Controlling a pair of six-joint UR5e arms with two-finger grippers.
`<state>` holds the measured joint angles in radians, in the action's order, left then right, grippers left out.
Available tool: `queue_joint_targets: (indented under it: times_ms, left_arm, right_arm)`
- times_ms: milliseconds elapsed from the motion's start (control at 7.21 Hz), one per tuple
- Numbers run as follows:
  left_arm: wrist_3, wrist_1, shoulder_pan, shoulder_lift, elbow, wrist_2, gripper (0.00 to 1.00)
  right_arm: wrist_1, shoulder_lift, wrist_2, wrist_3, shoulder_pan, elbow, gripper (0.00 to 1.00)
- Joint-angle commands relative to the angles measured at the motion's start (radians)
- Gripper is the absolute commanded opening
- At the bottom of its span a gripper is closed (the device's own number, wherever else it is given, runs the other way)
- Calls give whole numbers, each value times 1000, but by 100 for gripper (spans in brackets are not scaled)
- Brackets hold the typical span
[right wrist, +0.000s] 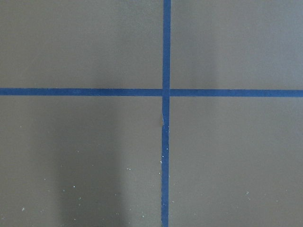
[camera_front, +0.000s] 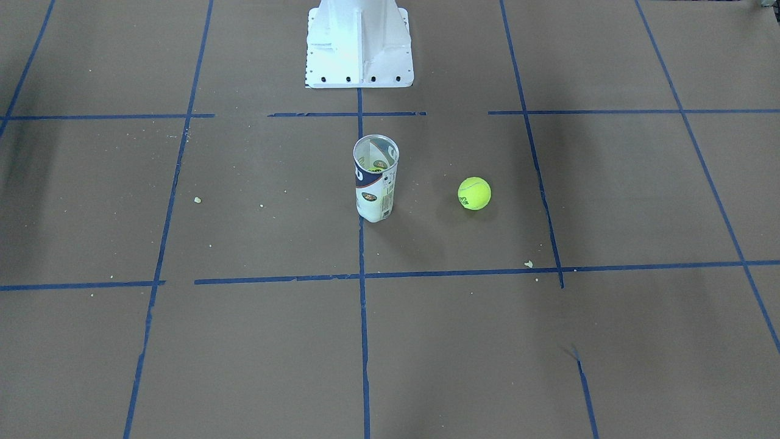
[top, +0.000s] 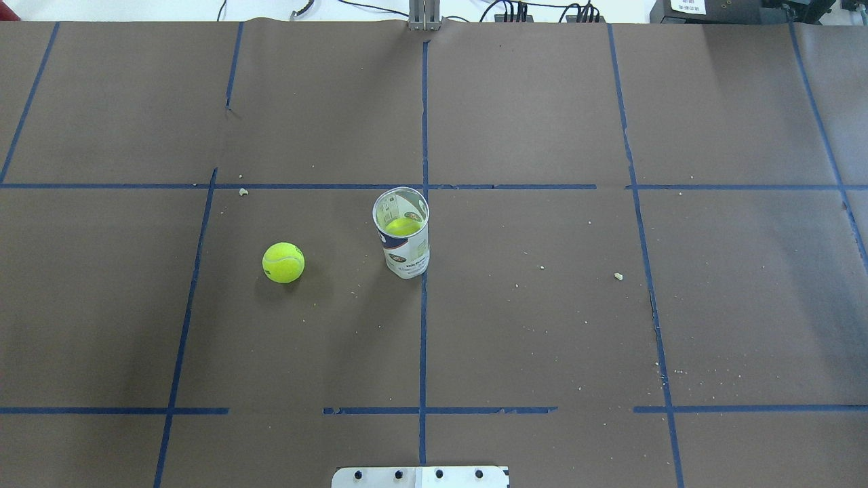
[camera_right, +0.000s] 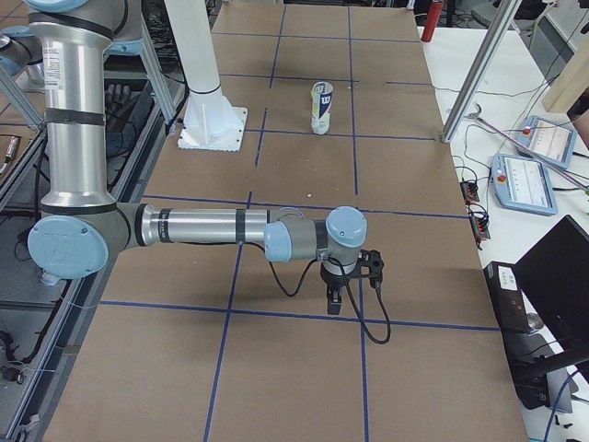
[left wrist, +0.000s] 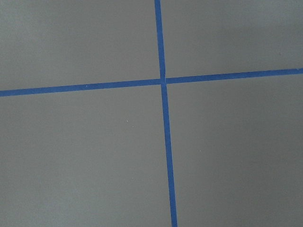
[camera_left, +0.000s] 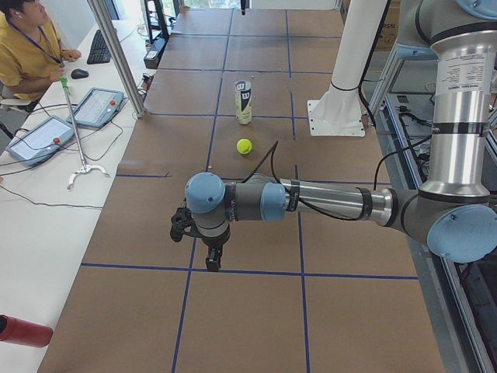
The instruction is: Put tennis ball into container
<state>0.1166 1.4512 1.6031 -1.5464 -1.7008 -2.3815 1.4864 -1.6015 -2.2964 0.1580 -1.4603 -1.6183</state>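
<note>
tennis ball (camera_left: 244, 145) | well apart from left gripper (camera_left: 212, 262) | (near upright container (camera_left: 244, 100))

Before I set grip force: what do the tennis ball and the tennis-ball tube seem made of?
The tennis ball looks like matte fuzzy felt: yellow-green, with no glare. The tennis-ball tube seems to be clear glossy plastic, see-through above its printed white-and-navy label.

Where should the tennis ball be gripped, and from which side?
Grip the tennis ball across its widest middle, coming straight down from above. It is round, lies free and apart from the container, and would probably roll under a sideways push.
</note>
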Motion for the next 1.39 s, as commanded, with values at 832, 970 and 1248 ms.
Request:
queue_joint_targets:
  times_ms: [832,970,1248]
  left_arm:
    - [-6,125,1,14,15,1,100]
    - [-20,145,-2,28,13,-2,100]
    - [-231,280,-56,31,9,-111,100]
  right_arm:
    - [0,0,0,0,0,0,100]
    - [0,-1,0,0,0,0,100]
    - [0,0,0,0,0,0,100]
